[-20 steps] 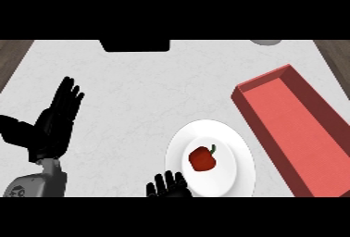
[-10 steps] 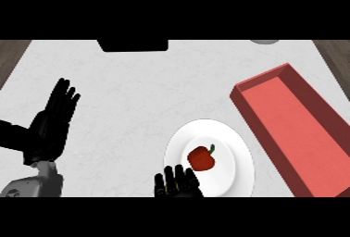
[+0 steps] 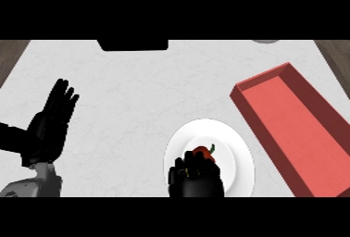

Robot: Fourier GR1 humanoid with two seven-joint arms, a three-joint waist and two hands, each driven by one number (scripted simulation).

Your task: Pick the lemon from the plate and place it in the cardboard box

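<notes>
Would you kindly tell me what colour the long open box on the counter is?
The long open box is red, shown in the head view.

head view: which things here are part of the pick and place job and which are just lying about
Part of the job:
- lemon, mostly hidden by the right hand
- white plate under it
- red box
- right hand, over the plate's near edge

Lying about:
- red fruit with a green stem
- dark object at the counter's far edge
- left hand, open, resting at left

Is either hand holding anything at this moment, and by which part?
The right hand holds the lemon in its fingers and partly covers the red fruit on the plate; the left hand rests open.
</notes>
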